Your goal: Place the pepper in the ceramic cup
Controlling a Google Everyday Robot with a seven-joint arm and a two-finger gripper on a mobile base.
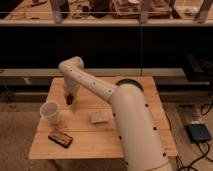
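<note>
My gripper hangs from the white arm over the left part of the wooden table. It is shut on the pepper, a small dark red piece that shows at its tip, just above the tabletop. The ceramic cup stands upright on the table, white and plain, to the lower left of the gripper and a short gap away from it. I cannot see inside the cup.
A flat black-and-orange box lies near the table's front left edge. A small tan block lies mid-table beside the arm. A green bowl sits at the back right, mostly hidden by the arm. A dark shelf unit stands behind the table.
</note>
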